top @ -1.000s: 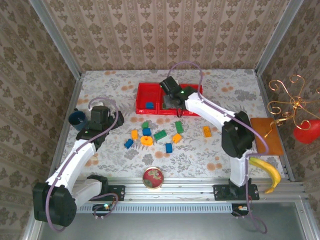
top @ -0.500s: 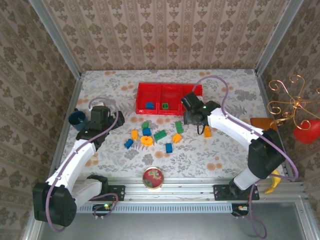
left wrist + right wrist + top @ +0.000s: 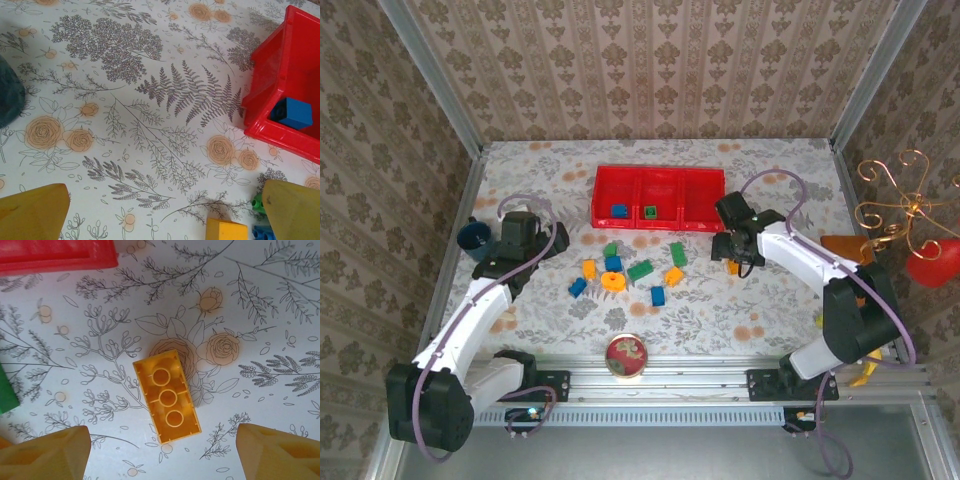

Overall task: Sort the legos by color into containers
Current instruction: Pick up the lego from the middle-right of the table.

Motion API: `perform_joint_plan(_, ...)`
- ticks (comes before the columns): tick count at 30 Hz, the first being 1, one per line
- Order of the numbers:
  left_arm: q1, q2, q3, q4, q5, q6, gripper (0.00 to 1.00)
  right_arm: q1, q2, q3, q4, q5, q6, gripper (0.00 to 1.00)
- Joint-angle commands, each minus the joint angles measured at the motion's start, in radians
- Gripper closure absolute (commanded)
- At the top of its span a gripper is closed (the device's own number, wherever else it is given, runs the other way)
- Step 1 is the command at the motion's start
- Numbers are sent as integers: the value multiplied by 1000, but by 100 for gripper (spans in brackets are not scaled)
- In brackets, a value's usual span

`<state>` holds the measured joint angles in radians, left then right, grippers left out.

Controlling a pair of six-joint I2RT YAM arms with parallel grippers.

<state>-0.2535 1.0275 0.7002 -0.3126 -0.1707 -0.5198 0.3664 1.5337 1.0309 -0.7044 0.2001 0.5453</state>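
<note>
The floral tabletop [image 3: 520, 170] carries the red three-compartment tray [image 3: 705, 205]; left of the tray the left gripper [image 3: 162, 215] hovers, fingers apart, empty; by the tray's right front corner the right gripper [image 3: 162, 450] has its fingers apart astride an upturned orange brick [image 3: 166, 396]; the tray's left compartment holds a blue block [image 3: 619, 211], its middle a green block [image 3: 649, 211]; other legos [image 3: 640, 269] lie before it.

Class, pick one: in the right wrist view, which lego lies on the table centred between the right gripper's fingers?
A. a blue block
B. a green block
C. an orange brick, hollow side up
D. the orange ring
C: an orange brick lies hollow side up, three tubes showing, centred under the open right gripper.
</note>
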Motion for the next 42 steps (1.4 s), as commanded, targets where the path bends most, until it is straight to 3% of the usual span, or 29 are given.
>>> perform_joint_plan(1,5,3,1,-5,14,12,0,-26,56,12,2,-33,-35,22)
perform_joint_plan(16,5,12,-1,-4,17,7,0,-56,226,58,52,-90,-99,30)
perform_joint_plan(33,7,12,-10,2,17,4,0,-58,237,44,71,-144,-82,65)
perform_joint_plan(42,10,13,-11,4,20,4,0,-42,169,53,66,-139,-61,73)
